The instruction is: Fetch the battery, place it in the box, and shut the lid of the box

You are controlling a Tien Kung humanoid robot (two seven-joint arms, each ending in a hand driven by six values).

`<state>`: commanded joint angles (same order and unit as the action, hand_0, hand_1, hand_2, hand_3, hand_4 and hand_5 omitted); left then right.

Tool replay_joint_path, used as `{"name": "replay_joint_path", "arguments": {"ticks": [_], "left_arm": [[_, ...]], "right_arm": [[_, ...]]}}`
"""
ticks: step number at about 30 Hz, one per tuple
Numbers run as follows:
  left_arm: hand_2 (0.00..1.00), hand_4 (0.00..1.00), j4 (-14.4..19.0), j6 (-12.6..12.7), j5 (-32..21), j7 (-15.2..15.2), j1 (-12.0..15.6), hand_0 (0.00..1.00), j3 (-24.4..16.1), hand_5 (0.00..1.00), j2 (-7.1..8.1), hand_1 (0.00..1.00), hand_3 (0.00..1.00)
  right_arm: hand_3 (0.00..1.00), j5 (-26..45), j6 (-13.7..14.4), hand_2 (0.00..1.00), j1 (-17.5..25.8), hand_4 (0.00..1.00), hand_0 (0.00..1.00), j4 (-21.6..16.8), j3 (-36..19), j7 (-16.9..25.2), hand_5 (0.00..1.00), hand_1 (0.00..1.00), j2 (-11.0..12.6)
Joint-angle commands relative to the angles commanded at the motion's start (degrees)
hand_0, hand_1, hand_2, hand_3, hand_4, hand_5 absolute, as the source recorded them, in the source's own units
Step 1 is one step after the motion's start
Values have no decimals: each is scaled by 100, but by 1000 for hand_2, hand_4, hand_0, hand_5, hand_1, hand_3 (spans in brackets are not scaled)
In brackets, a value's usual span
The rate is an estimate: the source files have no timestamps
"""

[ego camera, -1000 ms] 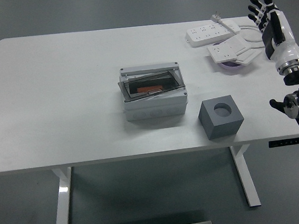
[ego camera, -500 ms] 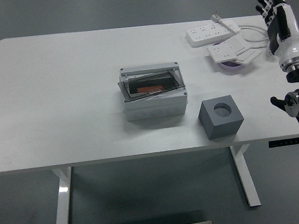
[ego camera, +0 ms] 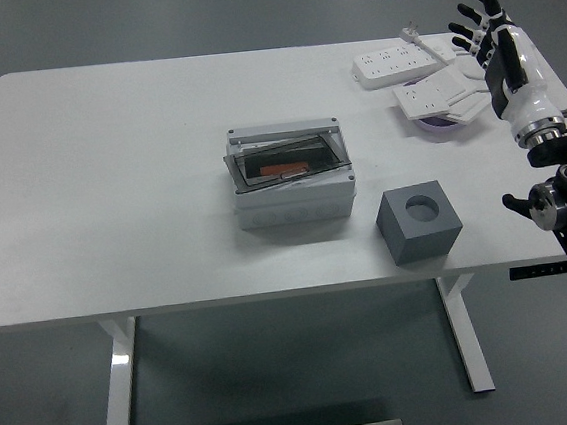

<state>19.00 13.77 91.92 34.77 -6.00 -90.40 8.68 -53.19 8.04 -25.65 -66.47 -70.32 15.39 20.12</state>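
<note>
the right robot hand (ego camera: pixel 488 30) hangs spread and empty at the surface's (ego camera: pixel 110 189) far right; the box (ego camera: pixel 290 172) sits well leftward, lid (ego camera: pixel 286 159) ajar.

On your bench (ego camera: pixel 109 169), a grey block (ego camera: pixel 419 222) with a round hole in its top sits near the front edge, right of centre. At the far right corner you have two white power strips: one (ego camera: pixel 400 62) lies along the back edge with its plug (ego camera: pixel 410 32) pointing away, and the other (ego camera: pixel 441 91) lies just in front of it, resting on top of a purple disc (ego camera: pixel 443 125). A white cable (ego camera: pixel 472 62) loops beside them.
</note>
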Motion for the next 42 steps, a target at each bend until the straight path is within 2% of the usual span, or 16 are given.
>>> {"name": "replay_joint_path", "arguments": {"ticks": [26,42], "left_arm": [[640,798,4,-12,91,-1,-15,457,-50,969,92,644,679],[640,798,-4,34,10,-19,-21,457,-3,969,43,645,680]], "right_arm": [[998,-57,43,924,5,998,872,-3,127,-23,998,855,-28],[998,-57,66,924,50,998,881,0,107,-50,998,857,-31]]}}
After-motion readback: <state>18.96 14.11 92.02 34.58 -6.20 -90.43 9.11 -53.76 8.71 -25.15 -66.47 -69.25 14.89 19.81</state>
